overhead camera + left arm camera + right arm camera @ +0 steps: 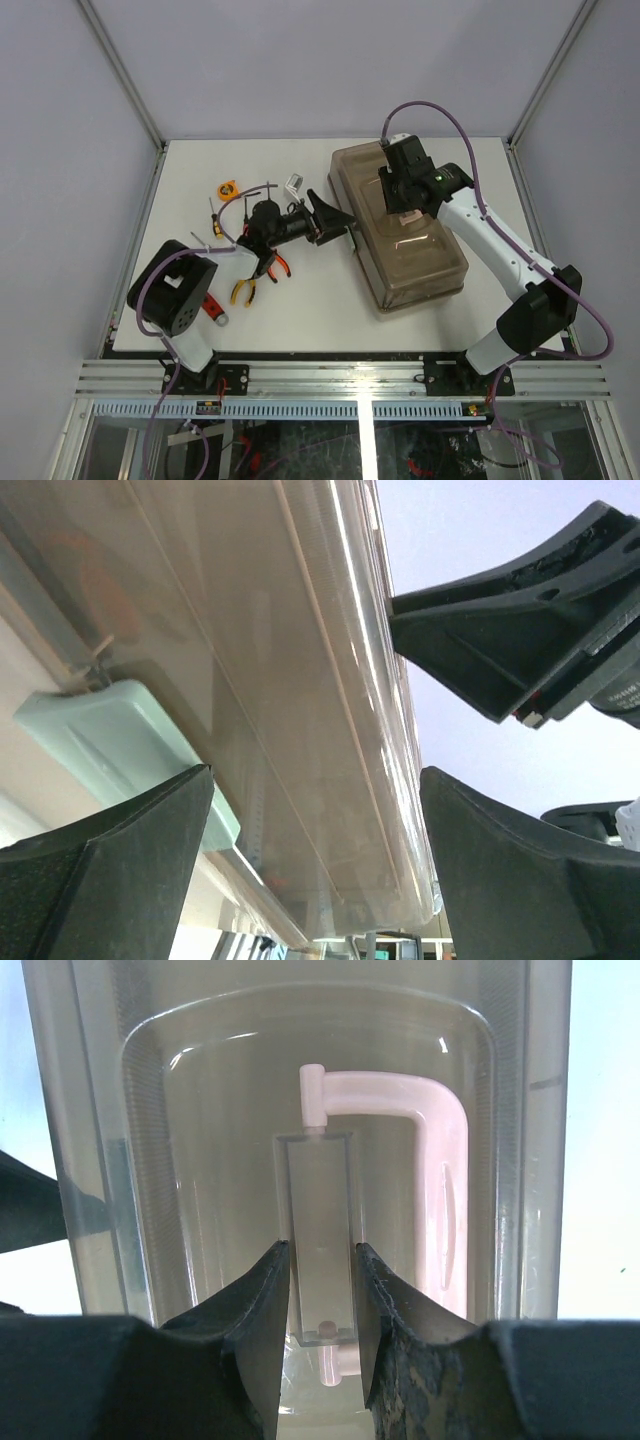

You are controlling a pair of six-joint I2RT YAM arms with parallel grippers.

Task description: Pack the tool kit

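The beige toolbox (pixel 415 262) lies right of centre with its translucent brown lid (pixel 300 650) down. My right gripper (pixel 404 196) is on top of the lid. In the right wrist view its narrow-set jaws (pixel 322 1260) close on the clear handle bracket (pixel 318 1200), and the pink handle (pixel 440 1160) lies folded flat beside it. My left gripper (pixel 330 216) is wide open at the box's left long side. In the left wrist view (pixel 315 800) its fingers straddle the lid's edge, with the green latch (pixel 120 740) by the left finger.
Loose tools lie on the white table left of the box: an orange tape measure (pixel 228 188), orange-handled pliers (pixel 252 284), a red wrench (pixel 213 308) and a screwdriver. The left arm's cable loops above them.
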